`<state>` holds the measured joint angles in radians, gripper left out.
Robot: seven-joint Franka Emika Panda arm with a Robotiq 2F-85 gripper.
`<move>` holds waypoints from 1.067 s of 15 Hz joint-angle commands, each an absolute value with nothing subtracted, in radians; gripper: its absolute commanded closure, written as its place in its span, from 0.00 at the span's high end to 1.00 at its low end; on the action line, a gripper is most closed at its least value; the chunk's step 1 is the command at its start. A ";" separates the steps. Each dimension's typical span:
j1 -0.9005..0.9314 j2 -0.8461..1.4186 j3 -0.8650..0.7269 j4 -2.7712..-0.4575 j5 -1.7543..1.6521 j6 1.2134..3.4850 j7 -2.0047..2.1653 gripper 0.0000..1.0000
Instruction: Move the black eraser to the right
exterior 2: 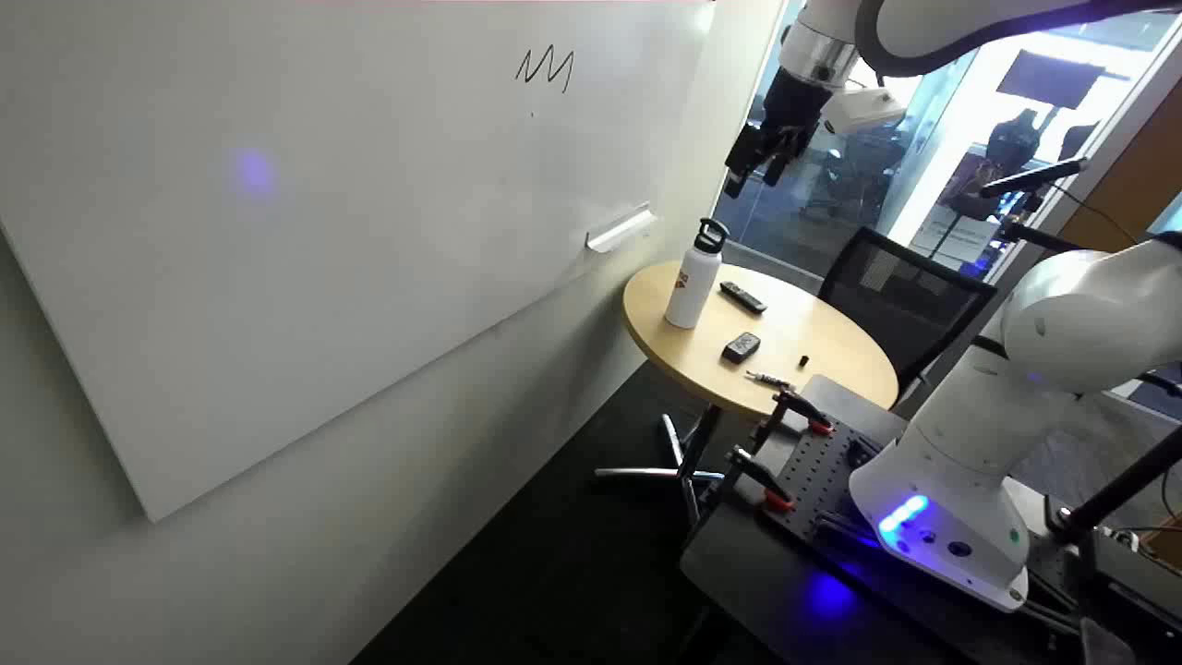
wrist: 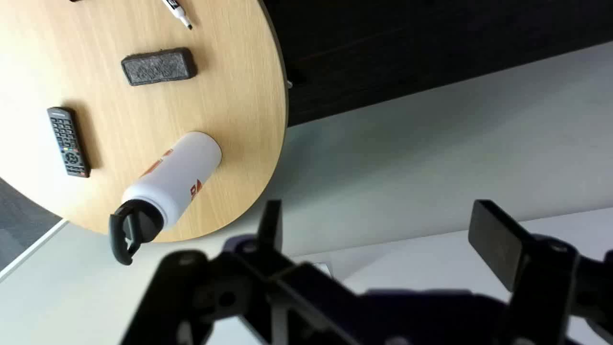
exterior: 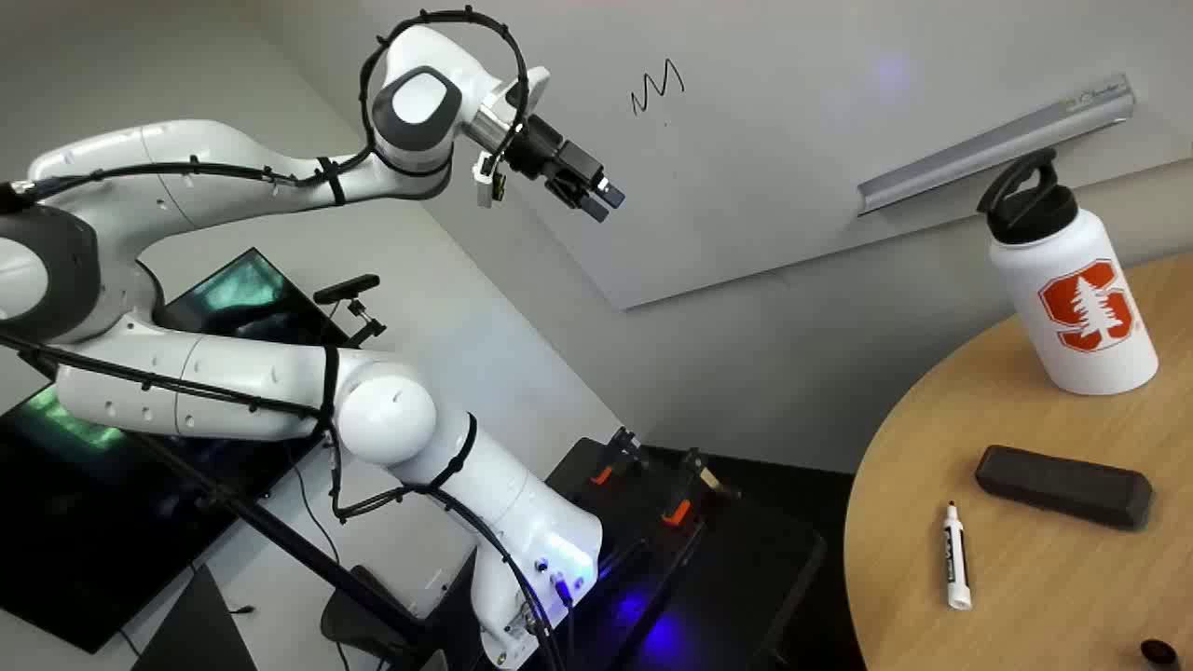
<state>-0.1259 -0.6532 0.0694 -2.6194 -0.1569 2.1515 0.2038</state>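
The black eraser (exterior: 1062, 486) lies flat on the round wooden table (exterior: 899, 606), between the white bottle and the white marker. It also shows in an exterior view (exterior 2: 741, 347) and in the wrist view at the upper left (wrist: 158, 66). My gripper (exterior: 601, 200) is up in the air near the whiteboard, well apart from the eraser and the table. In the wrist view its two fingers (wrist: 377, 211) are wide apart with nothing between them. The gripper also shows in an exterior view (exterior 2: 753, 175).
A tall white bottle (exterior: 1081, 308) with a black lid stands near the eraser. A white marker (exterior: 957, 559), a small black cap (exterior 2: 803, 361) and a black remote (wrist: 68, 142) lie on the table. A whiteboard with a tray (exterior: 997, 144) is on the wall. A chair (exterior 2: 900, 291) stands behind the table.
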 commanded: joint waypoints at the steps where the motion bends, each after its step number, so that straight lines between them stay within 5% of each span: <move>1: -0.119 -0.653 0.063 -2.617 -0.161 2.148 0.207 1.00; 16: -0.130 -0.650 0.063 -2.617 -0.166 2.152 0.223 1.00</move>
